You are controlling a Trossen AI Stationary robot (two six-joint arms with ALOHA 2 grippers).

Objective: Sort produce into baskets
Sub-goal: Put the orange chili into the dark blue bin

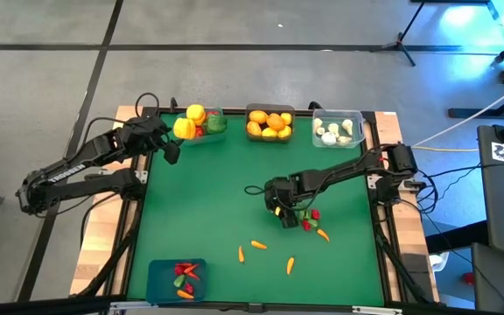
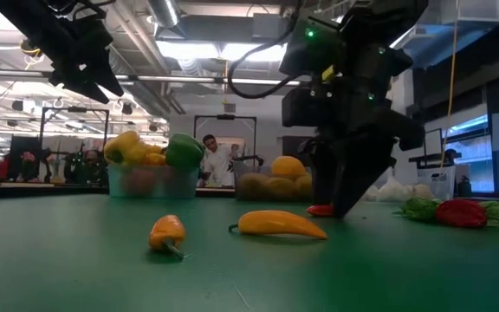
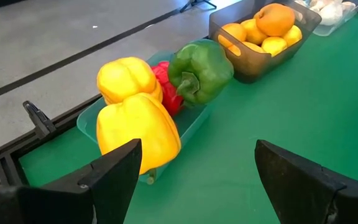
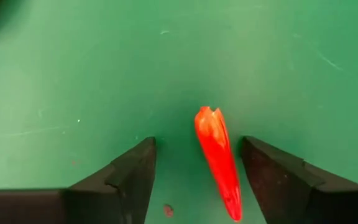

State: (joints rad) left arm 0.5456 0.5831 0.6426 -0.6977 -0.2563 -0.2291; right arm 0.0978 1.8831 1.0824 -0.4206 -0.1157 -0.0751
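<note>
1. Green felt covers the surface (image 1: 199,201), which carries four baskets: three along the top edge of the high view and one at the lower left.
2. Of the top three, the teal basket (image 1: 206,131) at left holds four peppers: two yellow peppers (image 3: 135,118), one red pepper (image 3: 168,93) and one green pepper (image 3: 199,71).
3. In the middle, the dark grey basket (image 1: 269,112) is heaped with oranges and lemons (image 1: 269,123); the exact number cannot be told.
4. At the right end, the clear basket (image 1: 358,129) holds white garlic bulbs (image 1: 336,131), too small to count.
5. In the lower left of the high view, the blue basket (image 1: 160,278) holds a few red chillies (image 1: 185,271) and something orange.
6. Loose on the felt in the lower centre lie three small orange peppers (image 1: 258,245), with a fourth orange piece (image 1: 323,234) just right of them.
7. Beside that piece, right of centre, sits a small cluster of red and green produce (image 1: 309,216).
8. The right hand (image 1: 280,213) is down at the felt next to this cluster, its fingers (image 4: 129,174) released and spread either side of one red chilli (image 4: 218,158), which lies flat between them nearer one finger, not gripped.
9. The left hand (image 1: 171,150) hovers at the upper left of the high view, beside the teal basket, released and holding nothing.
10. In the low view a person (image 2: 217,160) stands in the room beyond the surface.
</note>
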